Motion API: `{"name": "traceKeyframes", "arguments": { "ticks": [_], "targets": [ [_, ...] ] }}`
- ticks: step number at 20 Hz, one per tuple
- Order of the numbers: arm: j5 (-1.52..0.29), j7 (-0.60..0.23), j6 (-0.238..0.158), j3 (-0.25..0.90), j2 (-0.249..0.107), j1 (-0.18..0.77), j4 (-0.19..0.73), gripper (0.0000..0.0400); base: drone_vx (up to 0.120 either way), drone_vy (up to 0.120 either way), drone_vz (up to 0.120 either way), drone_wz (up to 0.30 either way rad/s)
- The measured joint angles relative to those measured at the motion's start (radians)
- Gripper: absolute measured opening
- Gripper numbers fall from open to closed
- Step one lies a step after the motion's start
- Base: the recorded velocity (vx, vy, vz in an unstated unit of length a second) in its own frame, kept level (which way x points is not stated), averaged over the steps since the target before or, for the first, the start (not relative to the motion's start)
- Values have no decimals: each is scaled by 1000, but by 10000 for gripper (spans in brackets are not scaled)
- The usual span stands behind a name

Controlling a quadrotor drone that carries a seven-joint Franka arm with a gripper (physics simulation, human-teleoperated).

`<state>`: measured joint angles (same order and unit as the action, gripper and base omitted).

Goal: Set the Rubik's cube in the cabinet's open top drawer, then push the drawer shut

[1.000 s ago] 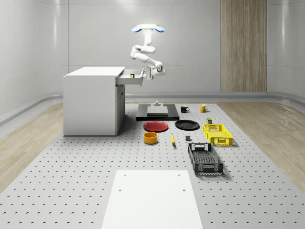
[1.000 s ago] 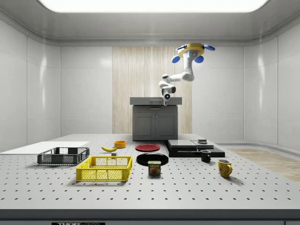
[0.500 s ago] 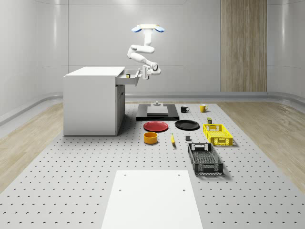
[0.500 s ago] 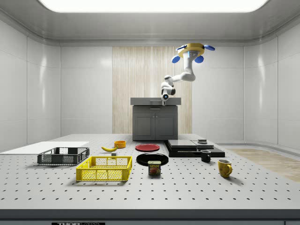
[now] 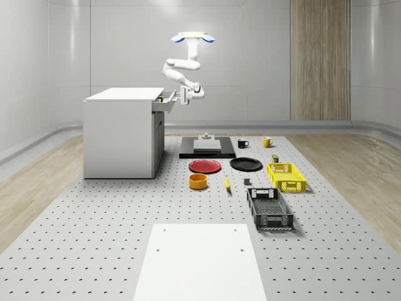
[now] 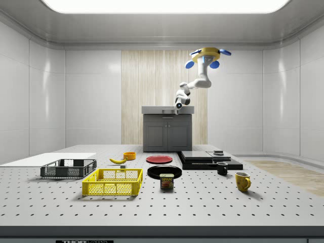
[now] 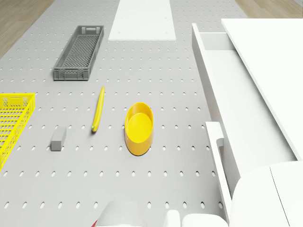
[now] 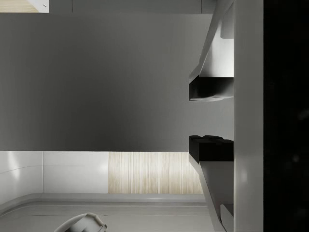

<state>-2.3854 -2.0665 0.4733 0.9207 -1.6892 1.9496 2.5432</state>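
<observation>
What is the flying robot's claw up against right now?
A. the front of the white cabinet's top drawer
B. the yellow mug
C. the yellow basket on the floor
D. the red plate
A: in the whole-scene view the gripper is at the front of the partly open top drawer of the cabinet, with the drone hovering above and beside it.

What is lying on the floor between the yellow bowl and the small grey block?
A banana lies between the yellow bowl and the grey block, apart from both, as the drone view shows.
</observation>
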Motion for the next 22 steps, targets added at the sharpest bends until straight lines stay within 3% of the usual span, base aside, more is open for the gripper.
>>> {"name": "traceKeyframes", "arguments": {
  "ticks": [6,20,22],
  "targets": [
    [-155,104,24,-26,-5,-94,26,105,0,-20,0,0],
    [-301,205,45,-46,1,-177,43,105,0,120,0,0],
    [-307,209,45,-47,3,-180,43,105,0,0,0,0]
  ]
}}
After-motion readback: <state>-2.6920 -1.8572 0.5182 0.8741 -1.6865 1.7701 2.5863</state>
